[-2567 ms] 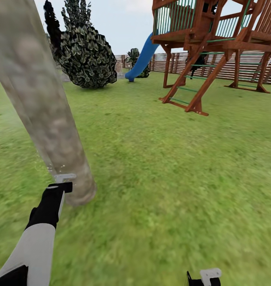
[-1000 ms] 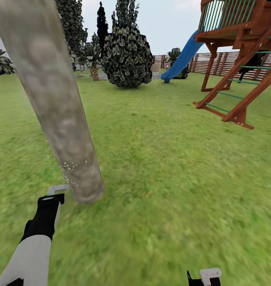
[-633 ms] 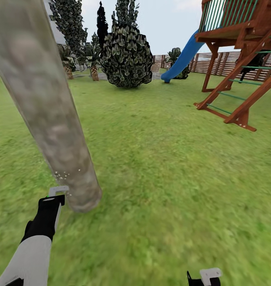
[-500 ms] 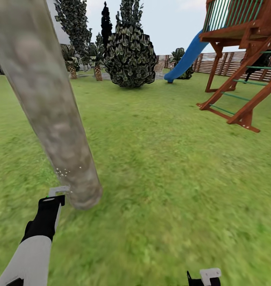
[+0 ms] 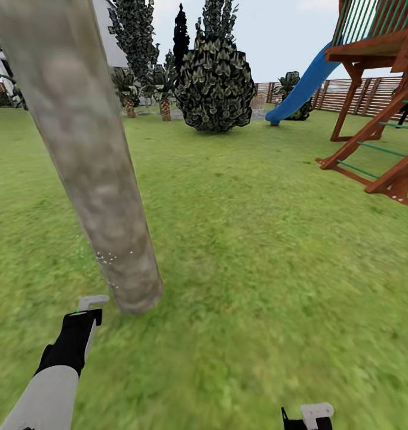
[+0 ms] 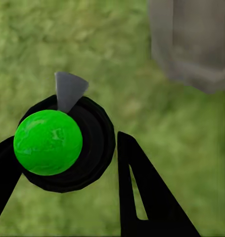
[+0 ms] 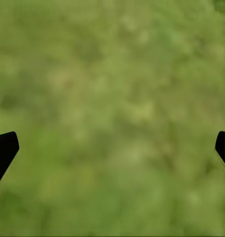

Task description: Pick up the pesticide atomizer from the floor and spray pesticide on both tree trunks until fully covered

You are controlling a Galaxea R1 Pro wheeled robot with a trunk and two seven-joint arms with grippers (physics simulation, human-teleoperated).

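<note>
The left gripper [image 6: 67, 163] is clamping the atomizer [image 6: 60, 143], its nozzle [image 5: 93, 302] pointing at the trunk [image 5: 96, 179] base. The right gripper [image 7: 112, 143] is hanging wide apart over grass [image 5: 257, 269]. Beyond the trunk, a bush [image 5: 214, 83] is standing.

One thick pale grey-brown mottled tree trunk [image 5: 96, 173] stands on the green grass lawn [image 5: 257, 251]. Beyond the trunk stand one round dark bushy tree [image 5: 215, 89], two small palm-like plants [image 5: 163, 80] and one blue slide [image 5: 302, 83] joined to one reddish-brown wooden play tower [image 5: 377, 77]. One green-capped black atomizer [image 6: 60, 143] is held in the left gripper near the trunk's base.
</note>
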